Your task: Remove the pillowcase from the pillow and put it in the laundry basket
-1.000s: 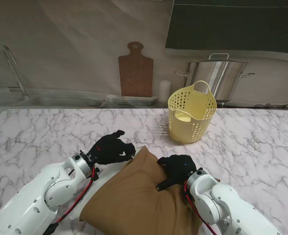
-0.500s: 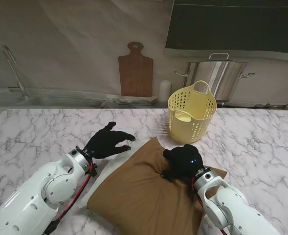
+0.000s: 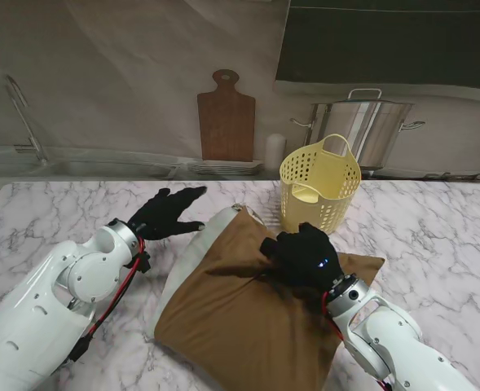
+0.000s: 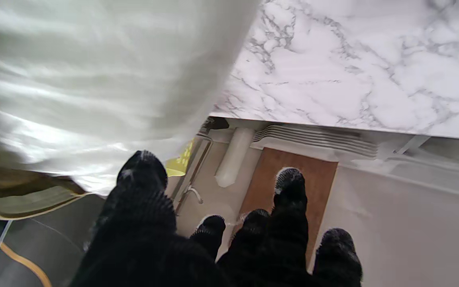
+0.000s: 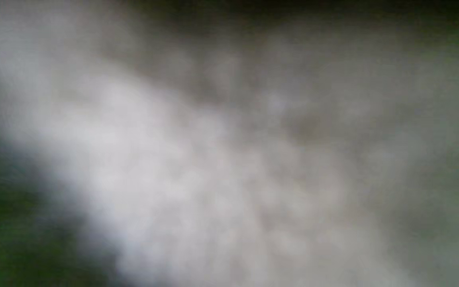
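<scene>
Marble bench carries one pillow, one brown pillowcase bunched in the clenched right hand, one yellow laundry basket; left hand spread, empty.

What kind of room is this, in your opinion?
Probably a kitchen, perhaps a mock one: a marble counter, a wooden cutting board against the wall, and a steel stockpot behind the laundry basket.

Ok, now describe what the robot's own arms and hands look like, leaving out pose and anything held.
Both arms are glossy white, rounded shells with grey joint seams. Red and black cables run along each forearm to the wrist. The left robot hand and the right robot hand are five-fingered, in black knitted gloves whose ribbed weave shows in the left wrist view. A small blue light glows on the right one's back.
</scene>
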You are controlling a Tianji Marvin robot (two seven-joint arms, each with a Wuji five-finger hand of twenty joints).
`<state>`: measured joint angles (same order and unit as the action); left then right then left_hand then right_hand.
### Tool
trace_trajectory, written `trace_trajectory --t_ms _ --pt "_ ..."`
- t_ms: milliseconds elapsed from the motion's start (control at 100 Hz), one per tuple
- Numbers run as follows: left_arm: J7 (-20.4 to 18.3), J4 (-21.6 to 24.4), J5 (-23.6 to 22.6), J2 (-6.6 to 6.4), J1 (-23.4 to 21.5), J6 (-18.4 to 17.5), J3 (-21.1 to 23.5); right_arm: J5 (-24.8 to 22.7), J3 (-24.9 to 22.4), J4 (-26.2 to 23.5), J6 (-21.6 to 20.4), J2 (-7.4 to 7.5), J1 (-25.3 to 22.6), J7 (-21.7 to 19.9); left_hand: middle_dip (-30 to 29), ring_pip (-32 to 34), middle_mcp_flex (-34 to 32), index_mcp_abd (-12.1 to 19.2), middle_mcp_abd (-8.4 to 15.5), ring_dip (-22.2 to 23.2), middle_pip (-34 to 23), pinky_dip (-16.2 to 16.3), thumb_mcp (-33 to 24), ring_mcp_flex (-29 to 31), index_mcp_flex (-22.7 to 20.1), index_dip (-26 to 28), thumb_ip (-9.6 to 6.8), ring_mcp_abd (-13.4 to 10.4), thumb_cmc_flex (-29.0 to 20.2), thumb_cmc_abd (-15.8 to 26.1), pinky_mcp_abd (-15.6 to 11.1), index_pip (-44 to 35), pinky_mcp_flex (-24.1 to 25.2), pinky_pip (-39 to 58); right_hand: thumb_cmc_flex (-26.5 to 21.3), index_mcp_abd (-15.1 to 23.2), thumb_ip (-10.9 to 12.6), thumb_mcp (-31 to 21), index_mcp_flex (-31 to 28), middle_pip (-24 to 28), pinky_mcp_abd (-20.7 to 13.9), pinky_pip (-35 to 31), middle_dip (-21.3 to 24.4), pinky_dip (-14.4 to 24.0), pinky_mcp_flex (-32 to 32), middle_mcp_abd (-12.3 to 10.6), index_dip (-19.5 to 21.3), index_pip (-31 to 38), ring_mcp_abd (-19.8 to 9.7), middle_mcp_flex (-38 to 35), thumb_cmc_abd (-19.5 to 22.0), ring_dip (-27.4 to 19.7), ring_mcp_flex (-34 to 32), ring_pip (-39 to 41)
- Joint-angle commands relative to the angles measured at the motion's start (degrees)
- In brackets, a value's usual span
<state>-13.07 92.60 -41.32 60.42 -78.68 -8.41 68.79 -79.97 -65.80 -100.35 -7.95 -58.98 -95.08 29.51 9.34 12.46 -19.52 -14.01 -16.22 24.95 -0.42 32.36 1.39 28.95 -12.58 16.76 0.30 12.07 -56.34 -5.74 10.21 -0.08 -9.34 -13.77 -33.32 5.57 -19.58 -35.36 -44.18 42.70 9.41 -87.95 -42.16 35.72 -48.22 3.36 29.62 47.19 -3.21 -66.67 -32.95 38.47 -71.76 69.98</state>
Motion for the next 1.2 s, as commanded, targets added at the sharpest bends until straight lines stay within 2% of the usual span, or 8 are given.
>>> trace_trajectory --t_ms 0,100,190,290,460,580,860,1190 --pt "-1.88 -1.96 1.07 -0.29 1.19 1.22 -0.21 0.04 0.85 -0.04 -0.39 -0.13 0.29 0.67 -1.31 -0.57 3.07 -1.22 -1.54 -1.33 0.75 -1.24 -0.47 0.03 2.19 -2.14 -0.01 0.39 -2.91 -1.06 -0.07 0.67 0.48 52.97 -12.78 12.19 7.60 -13.16 -4.13 7.16 -1.21 -0.47 -2.30 -0.35 0.06 -3.07 3.56 7.88 -10.65 -2.37 6.28 3.66 -4.37 6.35" --pt "-3.07 -4.09 2.71 -0.35 2.45 2.73 -0.69 0.49 1.88 0.66 -0.57 -0.22 1.35 1.38 -1.91 -0.80 4.31 -1.18 -1.97 -1.65 1.14 -1.34 -0.93 -0.17 2.96 -2.53 -0.16 0.21 -4.82 -1.41 -0.56 0.65 0.37 52.85 -12.73 12.39 7.62 -12.98 -4.13 7.14 -1.24 -0.43 -2.25 -0.33 0.08 -3.14 3.59 7.86 -10.65 -2.32 6.42 3.59 -4.35 6.19" --pt "-3.47 -5.46 4.01 -0.32 2.93 3.33 -0.72 1.12 2.55 0.97 -0.43 -0.37 2.43 1.08 -2.19 -0.96 4.60 -0.54 -1.08 -1.88 1.03 -1.49 -1.01 -0.50 3.18 -2.63 -0.27 0.20 -5.65 -1.03 -0.54 0.43 0.56 52.56 -12.75 12.73 7.51 -12.69 -3.94 7.09 -1.38 -0.18 -2.21 -0.36 0.35 -3.49 3.74 7.80 -10.65 -1.94 7.08 3.42 -4.33 5.76" --pt "-2.35 -6.58 3.69 -0.15 2.92 3.39 -0.49 1.52 3.18 1.28 -0.35 -0.48 3.65 0.67 -2.05 -1.01 4.04 0.45 0.12 -1.99 0.69 -1.58 -0.13 -1.02 2.53 -2.54 0.06 0.58 -3.20 1.80 -0.34 0.03 1.20 52.21 -12.81 13.01 7.28 -12.28 -3.69 7.14 -1.42 -0.01 -2.25 -0.36 0.47 -3.70 4.10 7.78 -10.58 -1.58 7.62 3.27 -4.37 5.38" --pt "0.08 -8.11 4.53 0.31 2.31 3.67 -0.08 2.40 4.55 2.28 -0.08 -0.67 5.45 0.20 -0.31 -1.04 0.32 2.66 2.74 -1.65 -0.91 -0.86 0.40 -2.69 -2.14 -1.20 0.50 1.65 0.32 5.70 3.63 -2.29 3.13 51.64 -12.91 13.26 7.27 -11.82 -3.48 7.42 -1.45 0.09 -2.39 -0.33 0.56 -3.96 4.52 7.74 -10.60 -1.32 7.85 3.20 -4.39 5.17" --pt "1.11 -8.01 5.27 0.54 1.29 3.60 0.28 3.05 5.37 2.74 -0.03 -0.80 6.43 -0.29 0.59 -1.26 -1.60 2.84 3.24 -1.60 -1.48 -0.44 0.39 -2.77 -3.33 -0.76 0.51 1.46 0.60 6.13 4.29 -2.70 3.43 51.29 -12.94 13.44 7.31 -11.67 -3.40 7.45 -1.51 0.14 -2.37 -0.32 0.60 -4.09 4.56 7.64 -10.62 -1.28 7.94 3.19 -4.37 5.11" --pt "3.45 -7.09 7.60 1.09 -0.51 1.38 1.15 2.86 5.74 2.04 -0.22 -0.77 7.21 -1.39 1.49 -0.82 -2.89 2.13 2.90 -1.12 -1.35 0.69 0.55 -1.21 -2.04 -0.71 0.52 1.18 1.34 5.42 3.43 -1.76 2.34 51.76 -12.95 13.81 7.38 -11.26 -3.29 7.43 -1.75 0.31 -2.29 -0.32 0.66 -4.42 4.72 7.52 -10.67 -1.07 8.35 3.14 -4.39 4.88" --pt "2.88 -5.12 10.71 1.33 -0.51 1.23 1.13 2.48 5.96 2.25 -1.36 -0.68 7.93 -0.11 2.01 0.45 -4.24 0.11 1.81 -0.07 -1.61 2.34 0.69 1.16 -1.26 -0.98 0.56 1.29 2.03 3.06 2.37 -1.19 0.55 54.53 -12.88 14.51 7.42 -10.69 -3.05 7.48 -2.00 0.48 -2.25 -0.33 0.73 -4.88 4.89 7.45 -10.80 -0.81 8.73 3.08 -4.37 4.55"
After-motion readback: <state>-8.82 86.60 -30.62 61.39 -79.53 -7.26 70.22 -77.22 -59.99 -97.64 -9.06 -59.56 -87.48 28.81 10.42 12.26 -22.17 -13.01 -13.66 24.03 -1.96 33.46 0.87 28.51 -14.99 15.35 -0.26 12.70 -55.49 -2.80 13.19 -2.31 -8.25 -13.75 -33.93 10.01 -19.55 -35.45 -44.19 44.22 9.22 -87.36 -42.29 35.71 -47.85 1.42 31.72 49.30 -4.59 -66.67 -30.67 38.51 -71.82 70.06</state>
